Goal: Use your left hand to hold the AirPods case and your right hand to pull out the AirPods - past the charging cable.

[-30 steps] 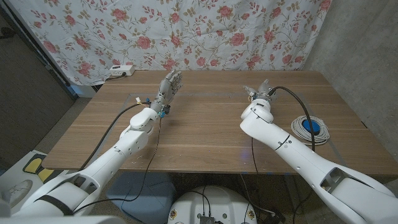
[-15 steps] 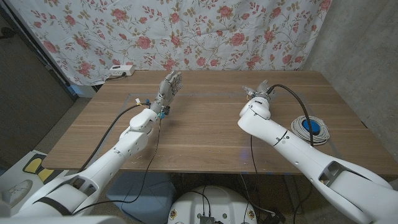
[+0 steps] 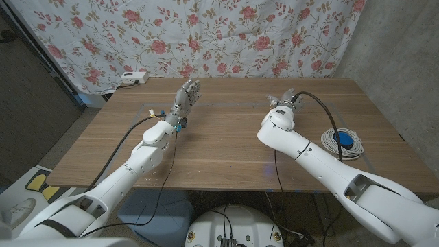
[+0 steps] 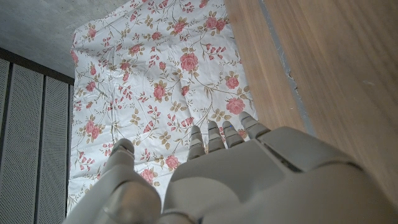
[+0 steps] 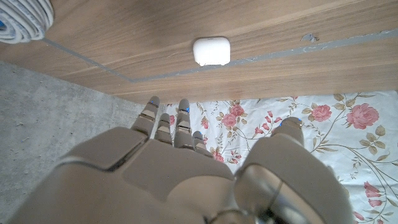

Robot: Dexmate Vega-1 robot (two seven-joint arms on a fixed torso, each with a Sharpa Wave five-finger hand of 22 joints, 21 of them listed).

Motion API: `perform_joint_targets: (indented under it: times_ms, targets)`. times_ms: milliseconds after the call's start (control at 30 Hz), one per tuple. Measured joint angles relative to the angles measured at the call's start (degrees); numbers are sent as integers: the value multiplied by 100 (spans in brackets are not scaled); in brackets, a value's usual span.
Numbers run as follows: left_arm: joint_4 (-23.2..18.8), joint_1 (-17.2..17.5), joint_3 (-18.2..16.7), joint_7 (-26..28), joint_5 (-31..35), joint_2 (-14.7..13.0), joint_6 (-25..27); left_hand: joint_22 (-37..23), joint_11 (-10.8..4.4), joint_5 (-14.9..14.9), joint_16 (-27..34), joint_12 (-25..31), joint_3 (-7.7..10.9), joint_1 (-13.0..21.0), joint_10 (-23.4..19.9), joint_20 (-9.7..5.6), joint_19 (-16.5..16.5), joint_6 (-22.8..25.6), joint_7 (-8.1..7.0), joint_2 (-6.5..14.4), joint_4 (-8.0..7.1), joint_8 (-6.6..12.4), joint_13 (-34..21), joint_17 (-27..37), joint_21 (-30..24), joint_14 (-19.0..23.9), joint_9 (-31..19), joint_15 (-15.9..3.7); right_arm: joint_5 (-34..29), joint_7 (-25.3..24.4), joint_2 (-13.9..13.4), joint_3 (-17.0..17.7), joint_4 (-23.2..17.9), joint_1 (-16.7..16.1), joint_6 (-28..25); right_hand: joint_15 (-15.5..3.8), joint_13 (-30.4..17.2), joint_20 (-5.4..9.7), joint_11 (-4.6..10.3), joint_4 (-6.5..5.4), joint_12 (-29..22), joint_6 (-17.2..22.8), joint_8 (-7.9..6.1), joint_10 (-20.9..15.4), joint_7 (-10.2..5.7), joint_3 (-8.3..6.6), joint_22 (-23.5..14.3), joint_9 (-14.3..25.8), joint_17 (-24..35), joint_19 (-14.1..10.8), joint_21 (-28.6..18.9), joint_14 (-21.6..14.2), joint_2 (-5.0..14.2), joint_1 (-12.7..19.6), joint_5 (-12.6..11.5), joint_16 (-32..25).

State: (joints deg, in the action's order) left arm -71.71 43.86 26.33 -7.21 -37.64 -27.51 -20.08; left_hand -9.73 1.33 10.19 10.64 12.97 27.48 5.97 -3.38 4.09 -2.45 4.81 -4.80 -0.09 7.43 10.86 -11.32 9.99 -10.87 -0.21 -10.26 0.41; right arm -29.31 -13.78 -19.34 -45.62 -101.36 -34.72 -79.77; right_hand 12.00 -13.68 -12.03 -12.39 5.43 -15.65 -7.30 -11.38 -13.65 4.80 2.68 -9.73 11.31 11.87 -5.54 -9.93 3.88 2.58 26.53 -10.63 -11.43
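The white AirPods case [image 5: 211,51] lies shut on the wooden table, on a grey tape line, a short way beyond my right hand's fingertips [image 5: 166,121]. My right hand [image 3: 284,100] hovers at the table's far right, fingers spread and holding nothing. My left hand [image 3: 186,92] is raised at the far left-middle with its fingers straight and apart, also holding nothing; the fingertips of my left hand [image 4: 249,180] point toward the flowered curtain. A coiled white charging cable [image 3: 342,143] with a blue centre lies on the table to the right of my right forearm, and the coiled cable [image 5: 23,20] lies well apart from the case.
The flowered curtain [image 3: 206,34] hangs behind the table's far edge [image 3: 233,79]. A white power strip [image 3: 134,78] sits on the table at its far left corner. Thin tape lines [image 5: 348,42] run across the wood.
My right arm has swung slightly to the left while its hand stays near the same spot. My left hand has not moved.
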Motion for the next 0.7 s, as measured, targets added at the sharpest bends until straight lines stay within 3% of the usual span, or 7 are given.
perform_joint_targets:
  times_ms: [400,700]
  targets:
    - [30,-7,6,-23,-8,16,17,0,0,0,0,0,-16,0,0,0,0,0,0,0,16,0,0,0,0,0,0,0,-1296,927,357,37,475,-33,-12,0,-11,6,3,-24,-26,-54,0,-168,54,24,0,0,-1,59,0,-1,-21,-68,0,-28]
    - [46,-24,17,-32,-16,28,34,0,0,0,0,0,-16,0,0,0,0,0,0,0,16,0,0,0,0,0,0,0,-1426,1114,424,22,661,20,-16,-1,-10,-14,3,-23,-27,-104,0,-168,63,24,0,0,-1,79,-26,-1,-21,-68,0,-28]
